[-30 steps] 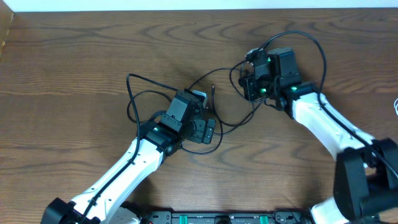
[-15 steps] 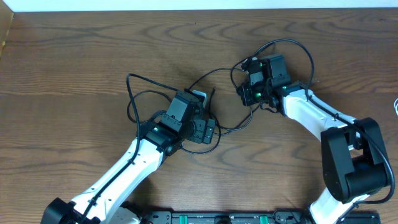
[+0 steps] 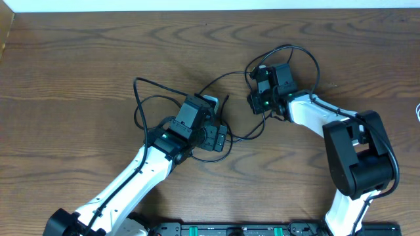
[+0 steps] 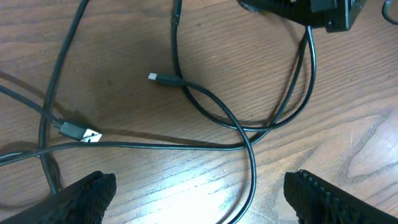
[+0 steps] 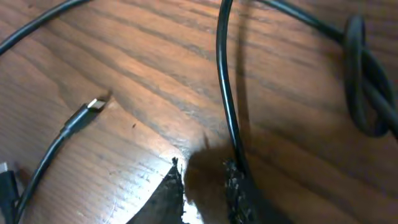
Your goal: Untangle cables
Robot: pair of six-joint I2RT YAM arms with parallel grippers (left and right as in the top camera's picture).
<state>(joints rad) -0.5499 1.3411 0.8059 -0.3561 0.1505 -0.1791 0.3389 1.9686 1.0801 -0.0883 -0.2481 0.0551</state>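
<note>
**Cables crossed at mid-table, no strand gripped**

The black cables (image 4: 155, 144) lie tangled near the centre of the wooden table (image 3: 79, 52). One loop bulges out at 12 o'clock from the right gripper (image 5: 202, 198). Slack loops sprawl at 9 to 10 o'clock from the left gripper (image 4: 196, 202), and a long strand runs between the two.

In the left wrist view two strands cross, and a small plug (image 4: 154, 77) lies free at 11 o'clock from that crossing. In the right wrist view a tight twist (image 5: 367, 93) sits at 2 o'clock from the fingers.

The right gripper hangs low over the wood with its jaws only narrowly parted. One strand lies against a finger, but nothing shows between them. The left gripper is spread wide and empty.

The step in hand looks like choosing a strand to separate. The next move probably calls for closing on a strand near the free plug and drawing it back through the crossing without tightening the twist.
</note>
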